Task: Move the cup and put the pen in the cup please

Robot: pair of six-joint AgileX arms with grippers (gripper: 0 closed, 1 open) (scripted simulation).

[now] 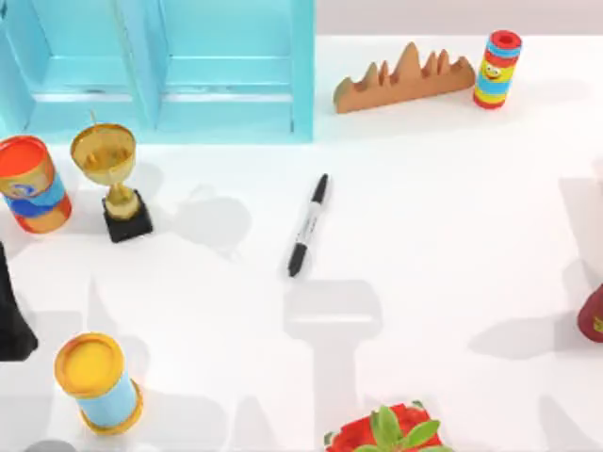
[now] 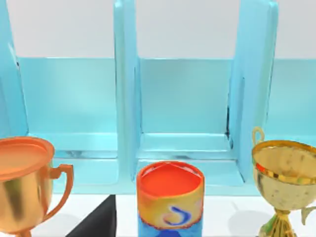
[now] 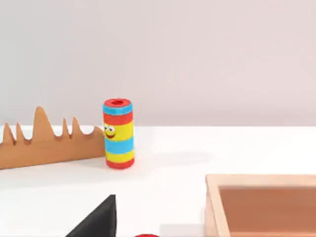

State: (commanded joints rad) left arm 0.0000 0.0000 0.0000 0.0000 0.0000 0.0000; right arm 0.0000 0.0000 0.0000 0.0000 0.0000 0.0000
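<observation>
The black pen [image 1: 309,224] with a pale label band lies flat near the middle of the table, slanted, with bare table all around it. The cup is in view. My left arm [image 1: 13,325] is a dark shape at the table's left edge, between the two cans and far from the pen. A black wedge of my left gripper [image 2: 98,222] sits low in the left wrist view. A like wedge of my right gripper [image 3: 98,219] sits low in the right wrist view.
A light-blue shelf [image 1: 226,94] stands at the back left, with a gold trophy [image 1: 111,174] and an orange-topped can [image 1: 33,184] before it. Front left is a yellow-topped can [image 1: 97,381]. A brown ridge [image 1: 403,80] and striped can [image 1: 497,68] stand back right. A potted plant [image 1: 391,433] stands in front and a wooden tray [image 3: 261,202] nearby.
</observation>
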